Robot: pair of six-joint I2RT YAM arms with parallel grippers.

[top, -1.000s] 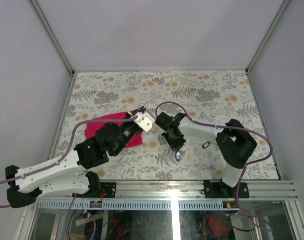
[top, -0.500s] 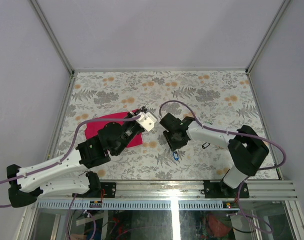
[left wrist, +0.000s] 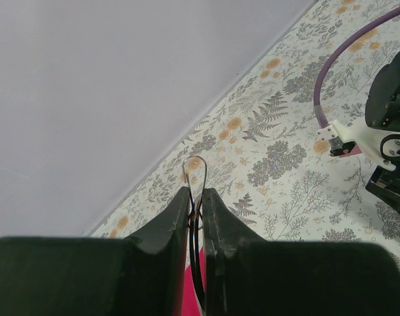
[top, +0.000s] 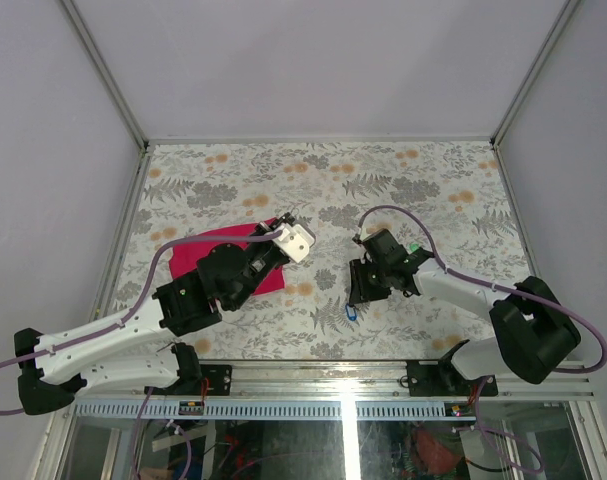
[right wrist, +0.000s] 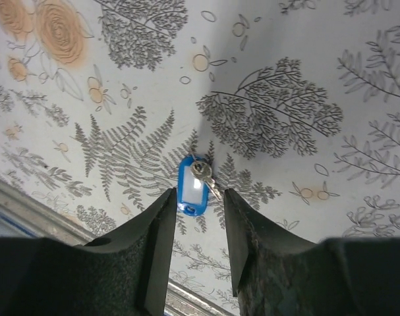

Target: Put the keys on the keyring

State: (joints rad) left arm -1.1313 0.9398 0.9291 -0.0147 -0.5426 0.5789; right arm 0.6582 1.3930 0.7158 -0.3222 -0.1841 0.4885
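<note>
The keyring [left wrist: 194,168] is pinched between the closed fingers of the left gripper [left wrist: 195,194], with one thin wire loop standing out past the fingertips. It is held off the table [top: 433,180], above the magenta cloth [top: 205,241] that lies toward the left edge. The loop is turned toward the middle of the table. The reason is judged to be that an exposed, steadied loop gives the other arm a fixed target to thread a key onto.

One of the keys, the blue-tagged key [right wrist: 191,187], lies flat on the table near the middle of the near edge, well apart from the keyring. A small silvery piece is seen at the tag's upper end. It is probably the key's blade or its own little ring, but it is too small to be told for certain.

The right gripper [right wrist: 198,192] is set directly over this key with its fingers parted and nothing between them. One finger stands on each side of the blue tag, and no contact with the tag can be made out. The straddling pose is judged to be a line-up for a pick: the fingers need only be lowered and closed across the tag's narrow width.

No key is seen on the loop, so the threading is judged not yet begun. A thin tag lying flat could slip out as the fingers close, so a low, square approach is called for.
</note>
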